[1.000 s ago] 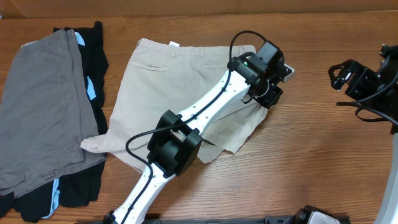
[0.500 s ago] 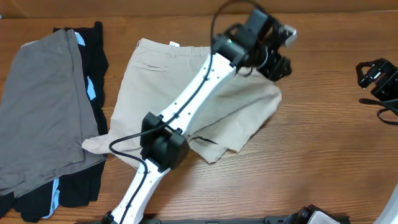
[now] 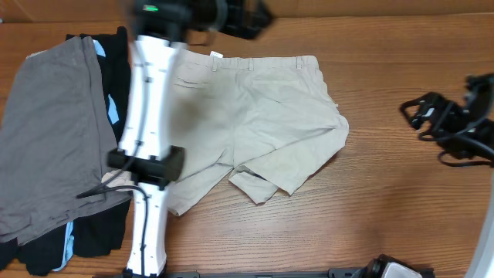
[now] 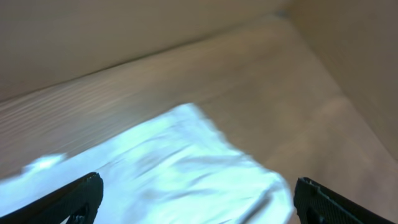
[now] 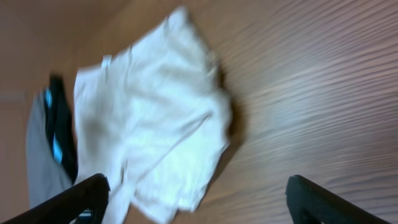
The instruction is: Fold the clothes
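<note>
The clothes, a pair of beige shorts point(image 3: 255, 116), lie spread on the table's middle, waistband toward the far edge, with one leg's lower part creased and doubled over near the front. My left gripper point(image 3: 248, 14) is blurred above the far edge, just beyond the waistband. In the left wrist view it point(image 4: 199, 202) is open and empty, with the shorts point(image 4: 186, 168) below it. My right gripper point(image 3: 421, 116) hovers open over bare wood to the right of the shorts. The right wrist view shows its fingers point(image 5: 323, 200) wide apart and the shorts point(image 5: 161, 112) ahead.
A grey garment point(image 3: 50, 147) lies at the left on top of a black garment with light-blue trim point(image 3: 116, 85), close to the shorts' left side. The left arm point(image 3: 147, 162) crosses the shorts' left leg. Bare wood point(image 3: 386, 201) shows right of the shorts.
My left gripper opened, let go of the shorts' right side and swung left along the far edge. The shorts now lie flatter. My right gripper came in from the right edge.
</note>
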Motion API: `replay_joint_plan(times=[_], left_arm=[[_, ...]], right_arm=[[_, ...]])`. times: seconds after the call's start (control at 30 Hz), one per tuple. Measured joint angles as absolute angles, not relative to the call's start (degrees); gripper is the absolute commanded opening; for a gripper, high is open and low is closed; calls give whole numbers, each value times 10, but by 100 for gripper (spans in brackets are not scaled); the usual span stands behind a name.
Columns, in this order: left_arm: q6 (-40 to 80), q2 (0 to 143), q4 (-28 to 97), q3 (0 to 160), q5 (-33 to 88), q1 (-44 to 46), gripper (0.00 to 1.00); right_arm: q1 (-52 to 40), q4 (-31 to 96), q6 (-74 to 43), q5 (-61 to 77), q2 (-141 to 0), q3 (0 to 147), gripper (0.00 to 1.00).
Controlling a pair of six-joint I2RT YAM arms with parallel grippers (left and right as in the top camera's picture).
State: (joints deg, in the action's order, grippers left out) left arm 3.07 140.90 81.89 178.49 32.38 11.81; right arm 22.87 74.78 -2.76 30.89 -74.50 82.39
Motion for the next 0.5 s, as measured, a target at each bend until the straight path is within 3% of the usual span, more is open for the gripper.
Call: replay_joint_plan(times=[0.2, 0.5], left_arm=[[30, 1409, 887, 1788, 343, 4, 100], [30, 1409, 927, 1788, 302, -20, 100]], right_arm=[[82, 696, -83, 283, -742, 710, 90], [-154, 511, -279, 171, -743, 523, 83]])
